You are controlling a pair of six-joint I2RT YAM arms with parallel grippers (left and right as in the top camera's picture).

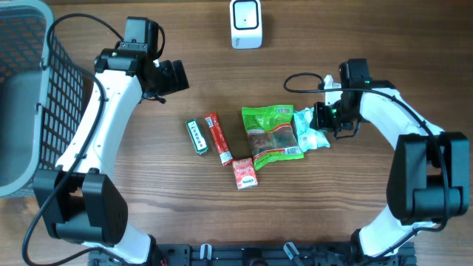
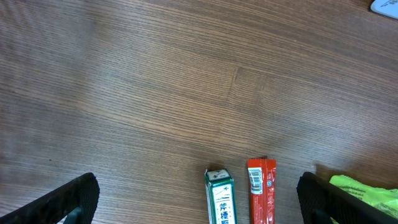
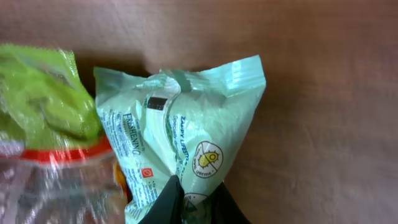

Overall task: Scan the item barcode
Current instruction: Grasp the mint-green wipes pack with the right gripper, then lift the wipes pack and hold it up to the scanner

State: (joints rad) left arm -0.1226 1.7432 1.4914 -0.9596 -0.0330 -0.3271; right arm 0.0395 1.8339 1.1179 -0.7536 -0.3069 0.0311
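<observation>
Right pincer [image 3: 189,202]: closed on the lower edge of the mint packet [image 3: 186,124], pinching a fold of film.
Left pincer [image 2: 199,199]: wide open, holding nothing, hovering above the desk [image 2: 155,81].
Packet place: on the desk, against the green snack bag [image 1: 272,133].
Grip advice: lift slowly, since thin film may slip; turn the barcode toward the scanner [image 1: 245,24].
Surface: flat wood grain, with the basket [image 1: 29,96] at the left edge.

left claw [image 1: 174,75] spread wide, hovering, right claw [image 1: 324,118] pinched on pale green packet [image 3: 186,124], both arms bent inward
</observation>
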